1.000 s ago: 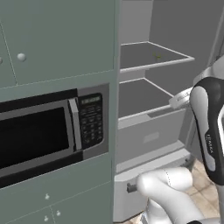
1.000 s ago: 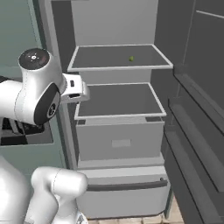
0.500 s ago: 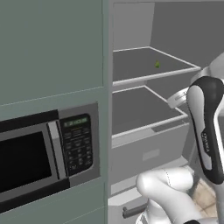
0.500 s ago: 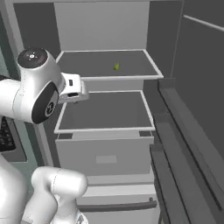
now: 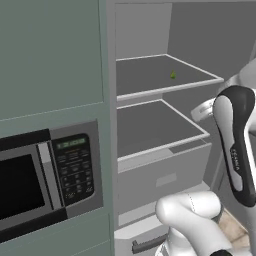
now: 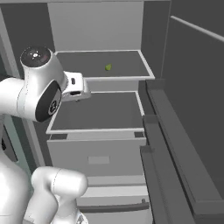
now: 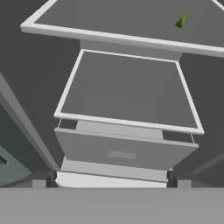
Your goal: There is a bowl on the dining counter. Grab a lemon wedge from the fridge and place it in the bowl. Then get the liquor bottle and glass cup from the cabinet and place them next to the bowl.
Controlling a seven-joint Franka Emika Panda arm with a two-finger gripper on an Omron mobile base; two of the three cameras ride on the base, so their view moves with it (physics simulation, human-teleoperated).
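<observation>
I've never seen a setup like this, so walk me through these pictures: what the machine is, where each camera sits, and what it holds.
It is a white robot arm on a driving base, facing an open fridge. Two cameras ride on the base behind the arm, one to its left, one to its right. A third sits on the hand and looks along the gripper, whose jaws are open and hold nothing. A tiny lemon wedge lies on the upper shelf; the lower shelf is bare. A microwave sits left of the fridge.
</observation>
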